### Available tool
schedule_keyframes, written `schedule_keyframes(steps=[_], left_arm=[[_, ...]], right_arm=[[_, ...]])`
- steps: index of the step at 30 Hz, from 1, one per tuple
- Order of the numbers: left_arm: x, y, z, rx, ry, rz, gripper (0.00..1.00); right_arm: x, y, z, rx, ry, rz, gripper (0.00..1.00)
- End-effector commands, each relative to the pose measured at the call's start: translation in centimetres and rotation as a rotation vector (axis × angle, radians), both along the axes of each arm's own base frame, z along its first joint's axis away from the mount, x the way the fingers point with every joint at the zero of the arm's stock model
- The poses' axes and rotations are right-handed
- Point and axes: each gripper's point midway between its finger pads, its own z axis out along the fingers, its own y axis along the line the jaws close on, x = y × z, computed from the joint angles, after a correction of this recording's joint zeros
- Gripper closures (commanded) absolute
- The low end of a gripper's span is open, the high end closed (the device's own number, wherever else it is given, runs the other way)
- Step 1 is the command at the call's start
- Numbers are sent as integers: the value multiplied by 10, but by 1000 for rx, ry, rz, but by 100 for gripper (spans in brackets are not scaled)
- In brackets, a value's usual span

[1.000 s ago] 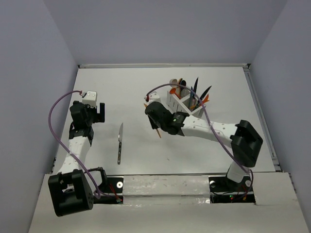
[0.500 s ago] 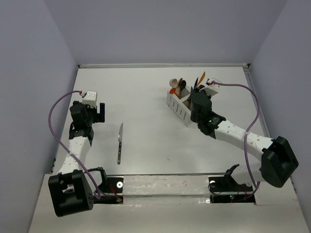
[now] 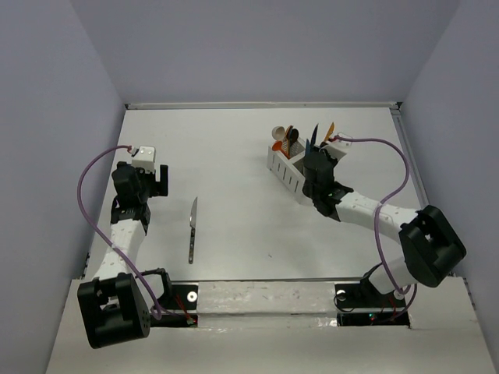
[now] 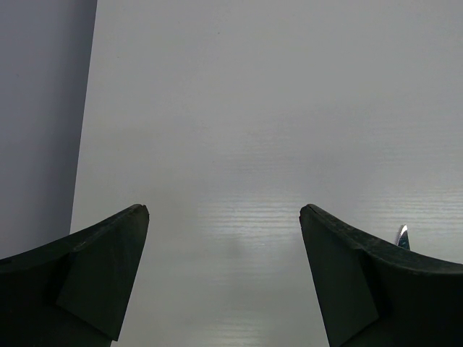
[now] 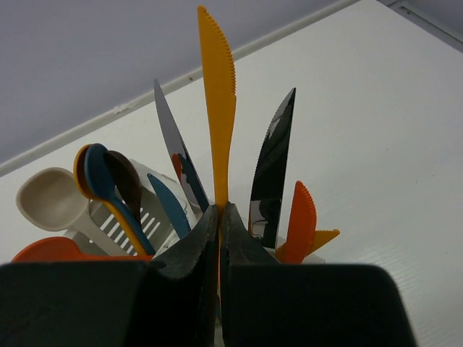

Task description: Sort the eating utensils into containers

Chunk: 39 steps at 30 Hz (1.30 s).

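Observation:
The white slatted caddy (image 3: 285, 173) stands at the back right, holding several spoons and knives. My right gripper (image 3: 318, 162) is over its near compartment, shut on an orange plastic knife (image 3: 328, 128) that points up. In the right wrist view the fingers (image 5: 219, 210) pinch that knife (image 5: 217, 94) low on its blade, among a silver knife (image 5: 271, 170), a blue knife (image 5: 168, 204) and spoons (image 5: 101, 184); the caddy's wall (image 5: 116, 224) shows at left. A silver knife with a dark handle (image 3: 192, 230) lies on the table. My left gripper (image 3: 148, 178) is open and empty (image 4: 224, 213).
The table (image 3: 234, 148) is walled at the back and both sides. The lying knife's tip (image 4: 402, 233) shows at the right edge of the left wrist view. The left wall (image 4: 43, 108) is close beside the left gripper.
My right arm swung from the table left of the caddy to over the caddy's near compartment, carrying the orange knife. The left arm and the lying knife have not moved.

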Motion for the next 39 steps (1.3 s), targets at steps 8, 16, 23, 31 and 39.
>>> schedule_keyframes(steps=[8,16,23,31,39], left_arm=[[3,2,13,16,-57,-2,1],[0,-6,13,27,-24,-57,6],[-54,-67,-20,170,390,-413,10],[-112,-108,-54,223,735,-645,6],[-134,-117,-95,213,912,-703,10]], right_arm=[[8,6,-5,-27,-29,19,100],[-4,15,13,-79,-11,119,47],[-20,23,36,-85,1,181,37],[-33,29,35,-74,29,226,37],[-39,24,23,-110,74,209,37]])
